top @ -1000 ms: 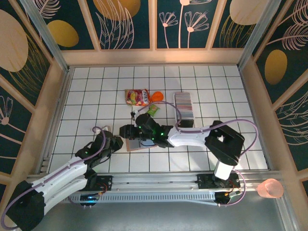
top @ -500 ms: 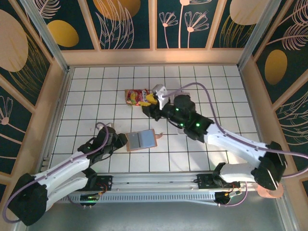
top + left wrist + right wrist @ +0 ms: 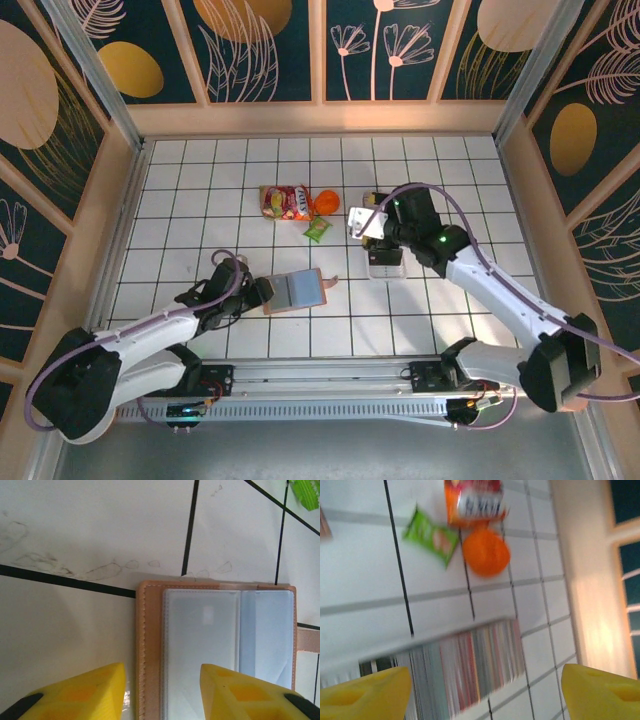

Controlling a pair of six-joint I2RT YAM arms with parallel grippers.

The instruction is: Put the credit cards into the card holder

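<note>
Bright, even light w/ soft shadows; rt wrist view motion-blurred, others sharp.

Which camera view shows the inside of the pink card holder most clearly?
The left wrist view: the card holder lies open right under the camera, its grey pockets and stitched edge sharp. The top external view shows the card holder open but small. The right wrist view, blurred, looks at the credit cards.

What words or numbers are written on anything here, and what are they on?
No text can be read for sure.
red snack packet: dark letters on a white patch, too blurred to read.
green packet: print too blurred.
card holder: no words on it.
</note>
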